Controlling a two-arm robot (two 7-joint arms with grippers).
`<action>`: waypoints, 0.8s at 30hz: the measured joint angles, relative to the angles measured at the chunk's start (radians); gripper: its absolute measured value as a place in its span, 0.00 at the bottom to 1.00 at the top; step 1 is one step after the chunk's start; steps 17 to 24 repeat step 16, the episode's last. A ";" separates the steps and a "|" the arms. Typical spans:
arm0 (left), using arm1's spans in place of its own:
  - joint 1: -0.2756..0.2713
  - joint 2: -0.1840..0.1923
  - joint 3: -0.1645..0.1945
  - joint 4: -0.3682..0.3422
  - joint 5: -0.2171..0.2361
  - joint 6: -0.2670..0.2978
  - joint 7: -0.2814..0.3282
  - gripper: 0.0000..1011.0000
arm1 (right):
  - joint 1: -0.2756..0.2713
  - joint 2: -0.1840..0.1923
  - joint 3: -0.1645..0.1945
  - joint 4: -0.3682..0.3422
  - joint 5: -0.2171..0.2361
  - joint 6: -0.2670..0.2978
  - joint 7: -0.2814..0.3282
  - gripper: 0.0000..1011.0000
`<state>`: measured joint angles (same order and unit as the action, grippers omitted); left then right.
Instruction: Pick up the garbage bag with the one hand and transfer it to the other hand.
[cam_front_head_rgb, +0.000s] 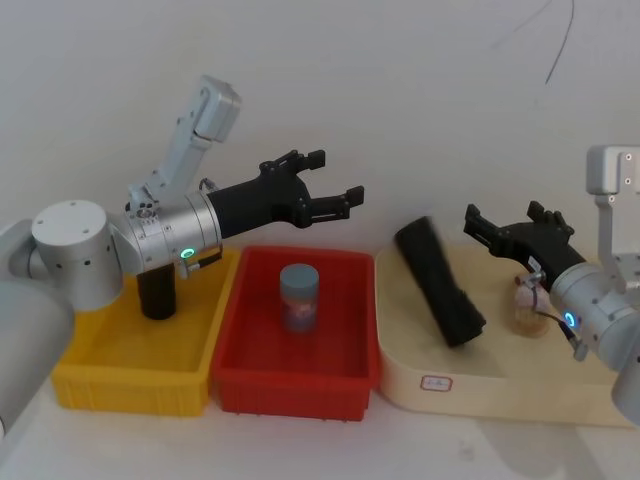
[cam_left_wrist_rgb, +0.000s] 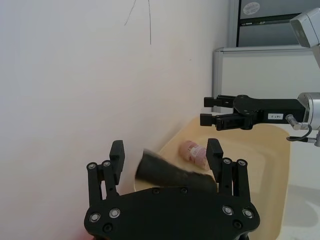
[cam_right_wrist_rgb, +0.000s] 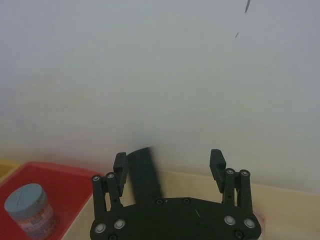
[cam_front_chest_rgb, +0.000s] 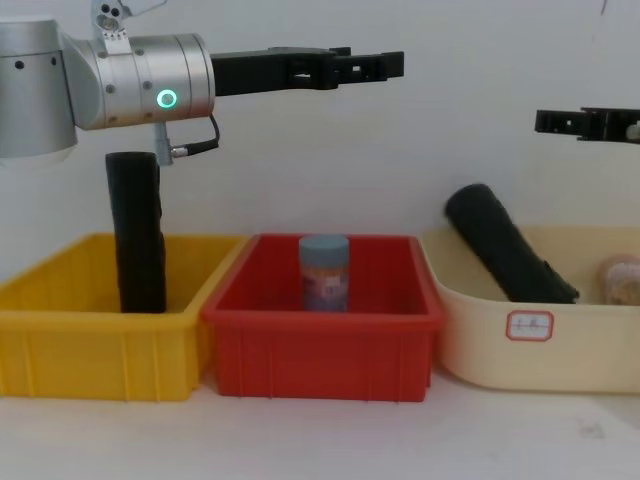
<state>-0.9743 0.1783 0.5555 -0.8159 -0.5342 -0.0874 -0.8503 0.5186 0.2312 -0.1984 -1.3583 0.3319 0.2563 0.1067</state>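
Both hands, left (cam_front_head_rgb: 338, 200) and right (cam_front_head_rgb: 505, 232), hang open while the garbage bag (cam_front_head_rgb: 439, 281) leans in the cream tray (cam_front_head_rgb: 400, 375).

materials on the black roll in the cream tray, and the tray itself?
Garbage bag: looks like rolled thin plastic film, matte black, no glare, loose notched edge at its low end. Cream tray: likely moulded plastic, smooth and slightly glossy, with rounded rim and corners.

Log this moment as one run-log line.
left gripper: open, raised above red bin | right gripper: open, above cream tray | garbage bag: tilted in tray, ungrasped
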 joint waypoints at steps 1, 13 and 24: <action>0.000 0.000 0.000 0.000 0.000 0.000 0.000 0.99 | -0.001 0.000 0.000 -0.001 0.000 0.000 0.000 0.99; 0.000 0.000 0.000 0.000 0.000 0.000 0.000 0.99 | -0.004 0.001 0.001 -0.007 -0.001 0.002 -0.001 0.99; 0.000 0.000 0.000 0.000 0.000 0.000 0.000 0.99 | -0.005 0.002 0.001 -0.007 -0.001 0.002 -0.001 0.99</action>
